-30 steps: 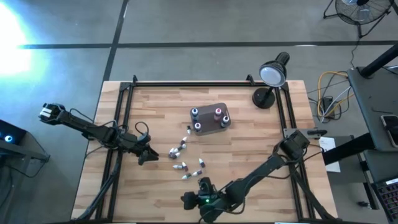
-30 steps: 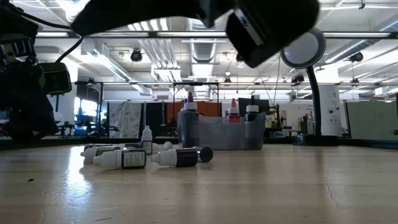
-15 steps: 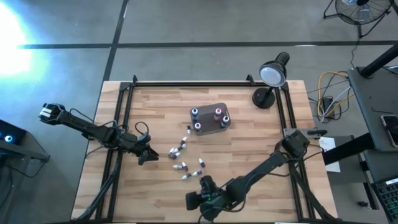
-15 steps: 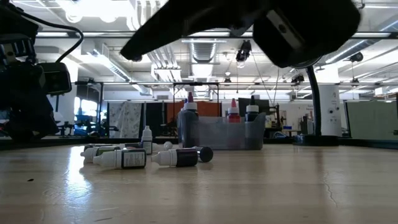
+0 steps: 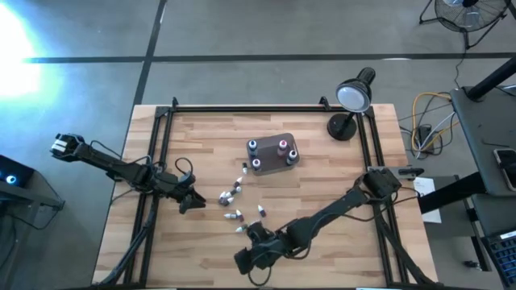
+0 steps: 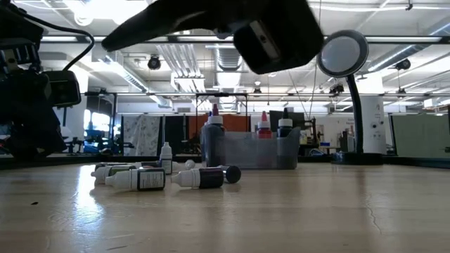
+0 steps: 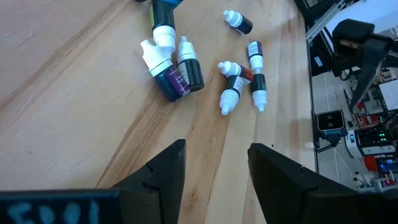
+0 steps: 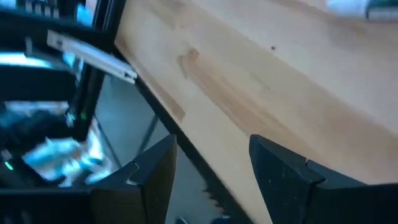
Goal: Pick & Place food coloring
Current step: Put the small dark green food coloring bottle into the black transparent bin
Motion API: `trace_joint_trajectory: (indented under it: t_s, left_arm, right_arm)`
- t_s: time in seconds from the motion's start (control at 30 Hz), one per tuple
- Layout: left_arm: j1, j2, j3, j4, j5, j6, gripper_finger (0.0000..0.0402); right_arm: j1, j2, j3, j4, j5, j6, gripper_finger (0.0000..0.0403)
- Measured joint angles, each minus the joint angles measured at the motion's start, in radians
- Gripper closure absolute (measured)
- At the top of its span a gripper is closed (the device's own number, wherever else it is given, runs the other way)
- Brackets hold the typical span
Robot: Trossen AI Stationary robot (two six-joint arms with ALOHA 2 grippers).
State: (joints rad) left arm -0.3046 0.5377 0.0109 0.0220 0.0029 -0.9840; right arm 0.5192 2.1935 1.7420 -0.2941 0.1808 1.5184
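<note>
Waiting at the left, left gripper [image 5: 193,202] part open and empty, just beside the loose bottles [image 5: 235,203] lying on the table [image 5: 339,185]. Further right and back, four more standing already in the tub [image 5: 272,153]. Nearer the front edge, right gripper [image 5: 251,256] part open too, holding nothing, aimed past the edge. Seems the approach step; next needed: turning toward one lying bottle, lowering around it, pinching

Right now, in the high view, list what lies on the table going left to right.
Left gripper → loose food coloring bottles → right gripper → grey tub holding four bottles → desk lamp.
</note>
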Motion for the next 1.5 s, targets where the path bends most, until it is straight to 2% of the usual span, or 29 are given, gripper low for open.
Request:
trace_joint_trajectory:
  t_s: [0.07, 0.17, 0.33, 0.5, 0.57, 0.63, 0.7, 0.83, 0.9, 0.97, 1.1, 1.5]
  left_arm:
    - [0.0, 0.0, 0.0, 0.0, 0.0, 0.0, 0.025]
    - [0.0, 0.0, 0.0, 0.0, 0.0, 0.0, 0.025]
    - [0.0, 0.0, 0.0, 0.0, 0.0, 0.0, 0.025]
    - [0.0, 0.0, 0.0, 0.0, 0.0, 0.0, 0.025]
    - [0.0, 0.0, 0.0, 0.0, 0.0, 0.0, 0.025]
    - [0.0, 0.0, 0.0, 0.0, 0.0, 0.0, 0.025]
    - [0.0, 0.0, 0.0, 0.0, 0.0, 0.0, 0.025]
    - [0.0, 0.0, 0.0, 0.0, 0.0, 0.0, 0.025]
    - [0.0, 0.0, 0.0, 0.0, 0.0, 0.0, 0.025]
    - [0.0, 0.0, 0.0, 0.0, 0.0, 0.0, 0.025]
    - [0.0, 0.0, 0.0, 0.0, 0.0, 0.0, 0.025]
    - [0.0, 0.002, 0.0, 0.0, 0.0, 0.0, 0.025]
  right_arm:
    - [-0.006, 0.0, 0.0, 0.005, -0.015, -0.07, 0.0206]
    - [-0.02, -0.006, 0.0, 0.044, -0.112, -0.185, 0.0207]
    - [-0.071, -0.016, 0.008, 0.216, -0.272, -0.411, 0.0207]
    - [-0.134, -0.016, 0.043, 0.376, -0.294, -0.426, 0.0207]
    - [-0.175, -0.016, 0.079, 0.402, -0.363, -0.4, 0.0207]
    - [-0.224, -0.017, 0.127, 0.324, -0.414, -0.382, 0.0207]
    - [-0.272, -0.018, 0.188, 0.096, -0.407, -0.347, 0.0207]
    - [-0.328, -0.014, 0.302, -0.464, -0.332, -0.316, 0.0209]
    - [-0.331, -0.015, 0.336, -0.679, -0.265, -0.292, 0.0209]
    - [-0.329, -0.015, 0.346, -0.818, -0.228, -0.272, 0.0209]
    - [-0.338, -0.004, 0.299, -0.822, -0.263, -0.241, 0.0209]
    - [-0.345, 0.014, 0.102, -0.694, -0.221, -0.231, 0.0215]
